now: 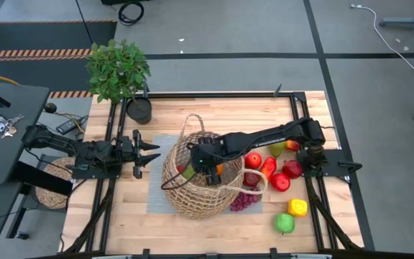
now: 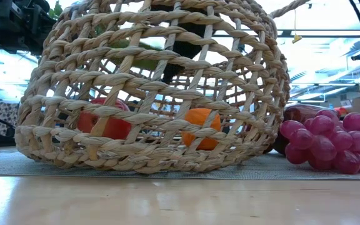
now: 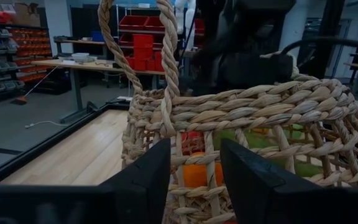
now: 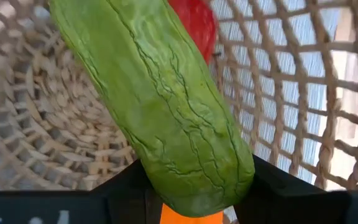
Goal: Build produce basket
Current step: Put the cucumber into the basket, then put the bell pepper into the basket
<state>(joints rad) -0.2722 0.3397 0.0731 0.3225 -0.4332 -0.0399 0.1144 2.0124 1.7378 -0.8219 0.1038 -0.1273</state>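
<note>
Wicker basket (image 1: 192, 176) at frame centre already holds an orange and red piece, the right gripper (image 1: 208, 164) inside it clasps a green cucumber (image 4: 160, 106), while apples (image 1: 279, 176) wait at right.

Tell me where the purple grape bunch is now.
In the high view, the purple grape bunch lies on the table outside the wicker basket, against its right side, just below the red apples.

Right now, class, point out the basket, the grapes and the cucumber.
basket (image 2: 136, 147): low view, woven side wall.
grapes (image 2: 330, 140): low view, middle of bunch.
cucumber (image 4: 160, 106): right wrist view, middle of wrinkled skin.
</note>
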